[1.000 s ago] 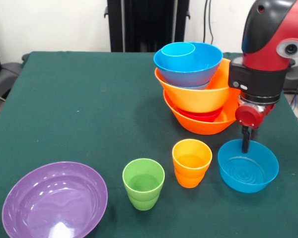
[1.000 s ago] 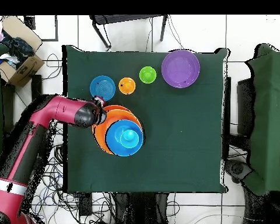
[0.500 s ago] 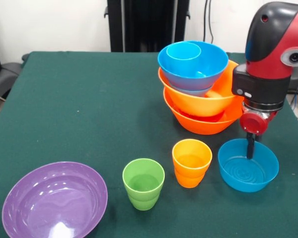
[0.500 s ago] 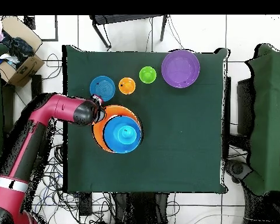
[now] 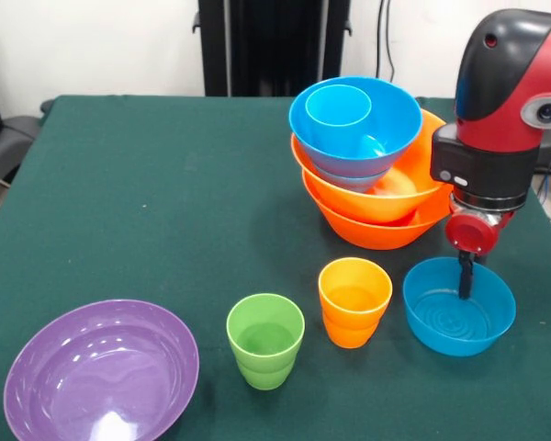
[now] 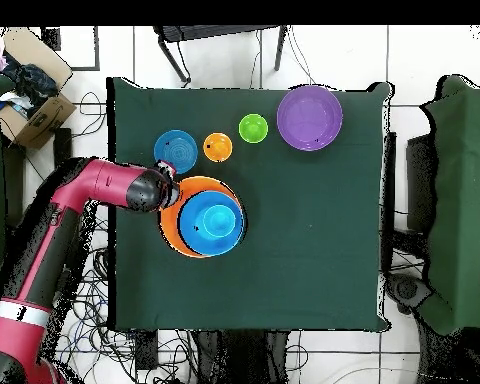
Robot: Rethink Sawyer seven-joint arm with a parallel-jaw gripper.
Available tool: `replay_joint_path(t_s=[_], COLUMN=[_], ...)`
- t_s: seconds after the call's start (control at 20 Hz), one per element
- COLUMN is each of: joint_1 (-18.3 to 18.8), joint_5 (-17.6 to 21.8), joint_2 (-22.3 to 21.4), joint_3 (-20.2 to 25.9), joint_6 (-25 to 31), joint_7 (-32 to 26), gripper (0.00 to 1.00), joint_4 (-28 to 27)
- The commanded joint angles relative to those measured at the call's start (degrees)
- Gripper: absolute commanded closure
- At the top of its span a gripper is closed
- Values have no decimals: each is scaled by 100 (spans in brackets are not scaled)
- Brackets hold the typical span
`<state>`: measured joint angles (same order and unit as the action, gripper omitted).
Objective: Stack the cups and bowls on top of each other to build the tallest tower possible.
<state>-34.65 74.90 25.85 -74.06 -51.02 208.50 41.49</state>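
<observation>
surface: green table [image 5: 147, 184] | room: cardboard box [image 6: 34, 105] on tiled floor | gripper [image 5: 465, 280]: tip inside small blue bowl [image 5: 459, 319], opening unreadable

- The arm [image 5: 505, 101] is glossy red with black sections.
- Its top housing is a rounded black cap over red, with a grey round disc on the side.
- Below sits a black collar with small white markings, then a silver ring and a red round knob.
- From overhead, a white band crosses the red link near the base.

Bright, even light; glare on the purple bowl [image 5: 101, 372]
</observation>
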Motion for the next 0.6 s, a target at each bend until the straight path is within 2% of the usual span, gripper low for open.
replay_joint_path(t_s=[0.05, 0.1, 0.2, 0.3, 0.35, 0.4, 0.6], joint_1=[161, 159, 166, 158, 119, 78, 50], joint_5=[-419, -520, -622, -512, -447, -549, -513], joint_2=[189, 129, 116, 102, 158, 100, 114], joint_3=[679, 759, 753, 806, 723, 744, 685], joint_6=[448, 568, 761, 543, 478, 618, 599], joint_7=[742, 514, 733, 232, 605, 770, 854], gripper=[0, 0, 0, 0, 0, 0, 0], joint_4=[-680, -656, -610, -628, -576, -445, -408])
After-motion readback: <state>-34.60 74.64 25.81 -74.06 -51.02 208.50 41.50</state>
